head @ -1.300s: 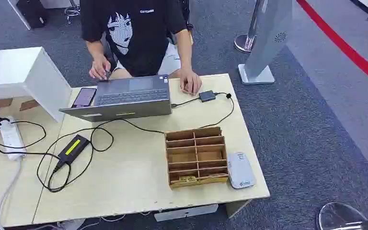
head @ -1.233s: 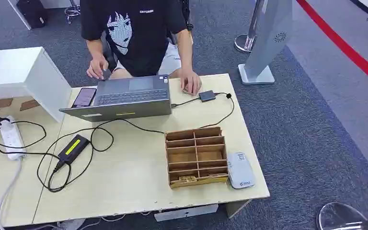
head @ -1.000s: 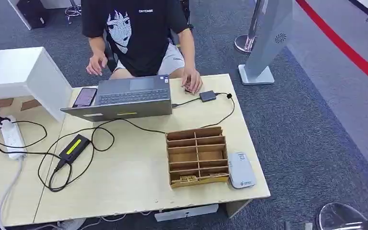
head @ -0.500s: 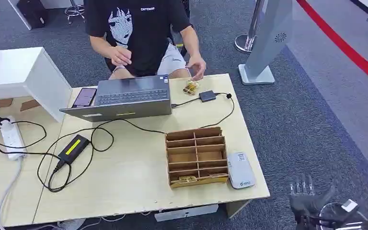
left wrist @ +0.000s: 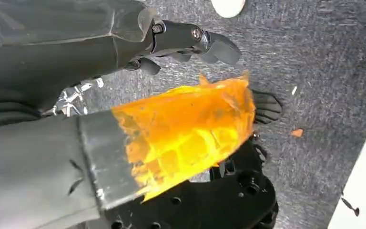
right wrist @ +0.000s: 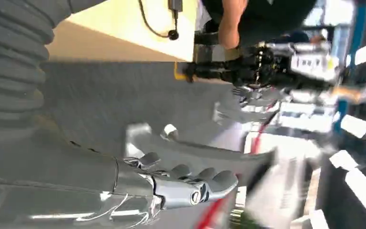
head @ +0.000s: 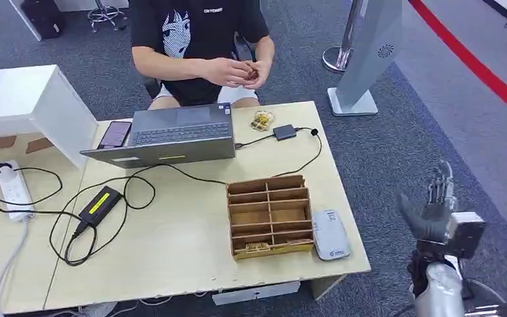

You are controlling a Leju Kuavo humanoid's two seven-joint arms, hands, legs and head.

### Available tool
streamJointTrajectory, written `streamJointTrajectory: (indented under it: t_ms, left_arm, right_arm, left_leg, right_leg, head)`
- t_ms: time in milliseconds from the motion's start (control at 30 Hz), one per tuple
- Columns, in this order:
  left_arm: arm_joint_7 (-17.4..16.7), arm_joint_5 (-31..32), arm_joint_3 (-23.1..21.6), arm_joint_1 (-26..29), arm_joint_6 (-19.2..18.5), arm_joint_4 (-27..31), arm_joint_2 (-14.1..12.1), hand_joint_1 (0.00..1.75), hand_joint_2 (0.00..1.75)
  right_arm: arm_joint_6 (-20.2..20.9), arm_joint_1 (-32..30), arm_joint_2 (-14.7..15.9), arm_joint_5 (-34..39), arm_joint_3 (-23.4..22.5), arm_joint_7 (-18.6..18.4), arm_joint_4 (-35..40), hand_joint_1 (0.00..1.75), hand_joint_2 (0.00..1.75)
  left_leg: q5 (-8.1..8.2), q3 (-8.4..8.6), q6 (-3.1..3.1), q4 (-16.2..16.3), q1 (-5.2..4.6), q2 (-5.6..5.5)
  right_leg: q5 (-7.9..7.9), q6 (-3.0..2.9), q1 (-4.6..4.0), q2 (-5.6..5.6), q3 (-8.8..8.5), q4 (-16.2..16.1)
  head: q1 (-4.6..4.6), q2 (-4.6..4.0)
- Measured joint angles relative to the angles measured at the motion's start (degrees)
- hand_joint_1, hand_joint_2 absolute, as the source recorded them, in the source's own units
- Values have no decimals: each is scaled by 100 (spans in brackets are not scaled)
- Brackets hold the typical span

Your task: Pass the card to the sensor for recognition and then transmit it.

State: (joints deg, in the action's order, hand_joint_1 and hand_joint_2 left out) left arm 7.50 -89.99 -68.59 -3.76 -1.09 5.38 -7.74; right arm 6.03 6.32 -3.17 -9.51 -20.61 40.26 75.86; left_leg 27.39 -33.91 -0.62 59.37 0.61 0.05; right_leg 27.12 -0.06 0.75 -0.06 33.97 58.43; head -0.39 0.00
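Grey carpet (head: 396,165) surrounds a pale wooden table (head: 185,244). Nearest, off the table's right side, the right hand (head: 434,210) is raised over the carpet, fingers straight and spread, holding nothing. The left hand (left wrist: 190,40) hangs above the floor, fingers loosely extended and empty. A white card sensor (head: 331,234) lies just beside a wooden compartment organizer (head: 270,216); the cards (head: 259,247) in its nearest slot are well apart from the right hand. Farther off sit a laptop (head: 175,135) and a seated person (head: 201,46).
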Motion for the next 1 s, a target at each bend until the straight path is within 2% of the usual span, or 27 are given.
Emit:
streamJointTrajectory:
  t_ms: [133,200,300,467,533,567,700,800,833,867,967,1000]
  left_arm:
    - [-66,2,2,-16,0,0,-7,0,0]
    - [-72,2,2,-21,7,0,-11,0,0]
    - [-74,2,2,-20,11,0,-11,0,0]
    - [-76,4,2,-20,13,0,-11,0,0]
    - [-114,28,2,-21,13,0,-20,0,0]
    - [-144,44,2,-33,13,0,-28,0,0]
    - [-350,74,-18,-80,33,0,-63,0,0]
    - [-459,94,-74,-81,66,0,-83,0,0]
    - [-494,103,-92,-84,61,0,-90,0,0]
    - [-503,105,-103,-86,48,0,-90,0,0]
    - [-512,118,-158,-94,17,0,-98,0,0]
    - [-516,118,-186,-97,17,0,-98,0,0]
  right_arm:
    - [-1831,-172,96,-1402,1485,-153,1059,0,175]
    - [-2286,-156,201,-1835,2023,-252,1306,0,175]
    - [-2458,-148,306,-1930,2597,-308,1524,0,175]
    - [-2543,-136,430,-2008,2992,-373,1659,0,175]
    - [-2388,56,501,-2094,3194,-727,1602,0,175]
    - [-2353,286,553,-2239,3367,-1055,1482,0,175]
    - [-2502,1361,665,-2919,4038,-1994,649,0,175]
    - [-2609,2062,664,-3279,4451,-2440,-53,0,175]
    - [-2631,2273,662,-3393,4573,-2562,-313,45,175]
    - [-2688,2436,654,-3498,4663,-2647,-527,145,175]
    - [-2944,2838,579,-3672,4879,-2715,-1168,129,175]
    - [-3038,2916,553,-3683,4926,-2704,-1333,133,175]
  left_leg:
    - [-1,4,-1,-1,2,4]
    - [-1,3,-1,-1,2,0]
    - [-1,2,0,0,0,0]
    - [0,-1,0,1,-3,-1]
    - [0,-7,0,1,-3,4]
    - [-1,-5,0,0,-2,15]
    - [-14,5,-11,1,1,20]
    - [-25,6,-13,1,2,16]
    - [-28,4,-12,1,3,12]
    - [-28,3,-12,1,3,8]
    - [-29,1,-13,1,3,3]
    - [-28,1,-13,1,3,3]
  right_leg:
    - [3,-3,-3,2,1,0]
    - [3,-3,-3,-4,-1,0]
    - [3,-2,-3,-5,-4,-1]
    - [1,1,0,-5,-5,-3]
    - [-3,-2,1,0,-2,-2]
    - [-7,-5,1,9,1,-2]
    - [-19,-9,-1,16,3,-1]
    - [-23,-11,-1,13,3,1]
    - [-24,-12,-2,10,3,2]
    - [-24,-12,-3,7,3,3]
    - [-24,-12,-3,3,3,4]
    - [-24,-12,-3,2,3,4]
  head:
    - [0,0]
    - [7,0]
    - [4,0]
    - [4,2]
    - [4,0]
    - [2,2]
    - [4,0]
    - [2,0]
    - [4,0]
    - [4,2]
    - [7,0]
    - [4,0]
